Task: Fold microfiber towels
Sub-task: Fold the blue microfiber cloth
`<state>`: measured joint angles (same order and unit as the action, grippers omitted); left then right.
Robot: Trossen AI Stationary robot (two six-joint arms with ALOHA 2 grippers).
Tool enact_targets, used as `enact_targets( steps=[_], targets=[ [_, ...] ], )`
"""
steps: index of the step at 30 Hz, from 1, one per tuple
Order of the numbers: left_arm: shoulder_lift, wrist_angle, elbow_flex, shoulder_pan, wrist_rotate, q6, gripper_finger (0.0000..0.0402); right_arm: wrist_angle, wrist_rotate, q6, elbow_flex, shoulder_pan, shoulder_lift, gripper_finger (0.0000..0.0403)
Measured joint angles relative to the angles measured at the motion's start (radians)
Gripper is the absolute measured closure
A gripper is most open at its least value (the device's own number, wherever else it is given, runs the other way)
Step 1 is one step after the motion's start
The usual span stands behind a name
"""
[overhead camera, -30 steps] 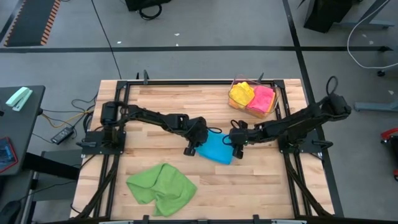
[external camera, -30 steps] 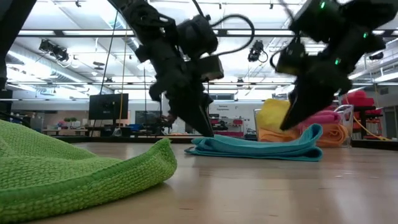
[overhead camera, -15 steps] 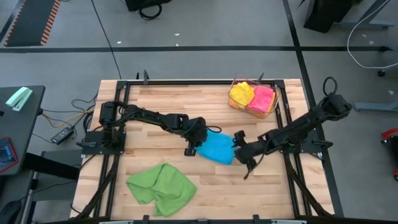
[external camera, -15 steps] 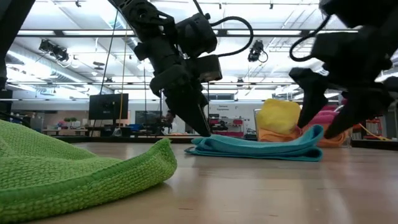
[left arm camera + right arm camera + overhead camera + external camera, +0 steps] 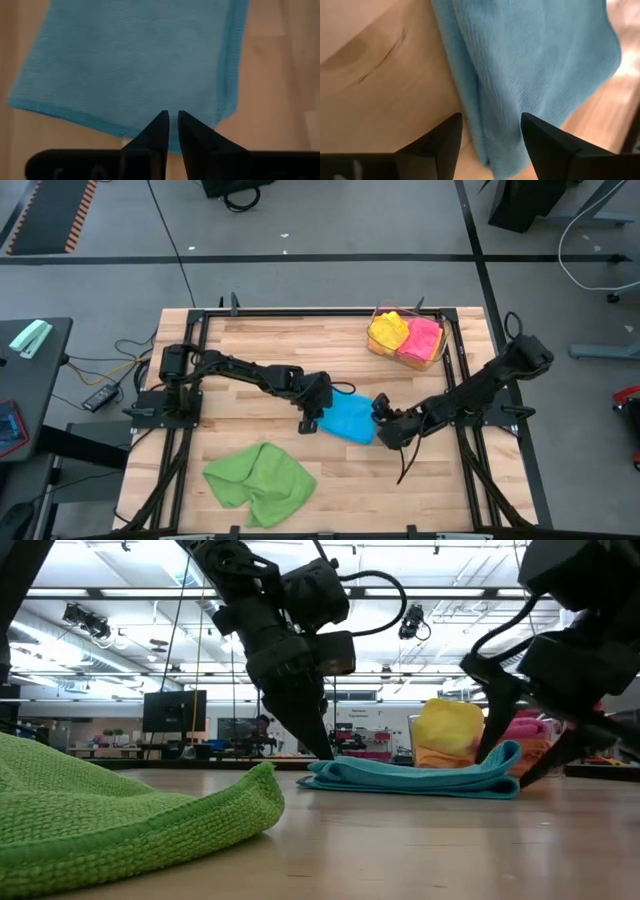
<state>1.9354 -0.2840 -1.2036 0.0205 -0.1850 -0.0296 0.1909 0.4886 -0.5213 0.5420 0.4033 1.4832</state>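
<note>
The green towel (image 5: 259,484) lies crumpled, well clear of both grippers. The left gripper (image 5: 173,120), fingers nearly together and holding nothing, points down at the folded blue towel's (image 5: 349,418) edge. The right gripper (image 5: 491,125), fingers spread wide, straddles its opposite edge. Yellow towel (image 5: 387,331) and pink towel (image 5: 424,337) sit in the bin (image 5: 436,357), partly hidden.

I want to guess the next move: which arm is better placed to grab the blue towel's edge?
Likely the right gripper: open astride the blue towel edge. The left gripper is nearly shut above it.
</note>
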Motion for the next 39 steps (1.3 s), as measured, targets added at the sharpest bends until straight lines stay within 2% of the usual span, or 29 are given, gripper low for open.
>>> enact_targets(
  steps=[5,8,12,16,18,22,28,33,37,39],
  targets=[
    [0.0,0.003,0.0,-0.048,0.0,0.022,0.036,-0.106,0.017,-0.113,0.001,-0.003,0.042,0.0197],
    [0.0,0.009,0.0,-0.082,-0.001,0.05,0.0362,-0.119,-0.002,-0.129,0.0,-0.004,0.043,0.0215],
    [0.0,0.041,0.0,-0.133,-0.001,0.083,0.0359,-0.127,-0.05,-0.125,-0.001,-0.003,0.044,0.0281],
    [0.0,0.072,0.0,-0.179,-0.001,0.104,0.0359,-0.142,-0.149,-0.011,0.01,-0.001,0.044,0.0367],
    [0.0,0.072,-0.001,-0.199,-0.001,0.126,0.0361,-0.112,-0.198,0.054,0.031,0.002,0.044,0.039],
    [0.0,0.071,-0.001,-0.234,0.0,0.16,0.0362,0.033,-0.288,0.179,0.115,0.027,0.044,0.0392],
    [0.0,0.071,-0.002,-0.27,-0.001,0.183,0.0359,0.315,-0.584,0.402,0.293,0.034,0.043,0.0392],
    [0.0,0.071,-0.002,-0.284,0.0,0.176,0.0365,0.51,-0.756,0.574,0.409,0.055,0.043,0.0392],
    [0.0,0.072,-0.002,-0.284,0.026,0.166,0.037,0.599,-0.936,0.678,0.489,0.072,0.043,0.0392],
    [0.0,0.078,-0.002,-0.284,0.05,0.145,0.0371,0.599,-0.967,0.707,0.521,0.072,0.042,0.0393]
  ],
)
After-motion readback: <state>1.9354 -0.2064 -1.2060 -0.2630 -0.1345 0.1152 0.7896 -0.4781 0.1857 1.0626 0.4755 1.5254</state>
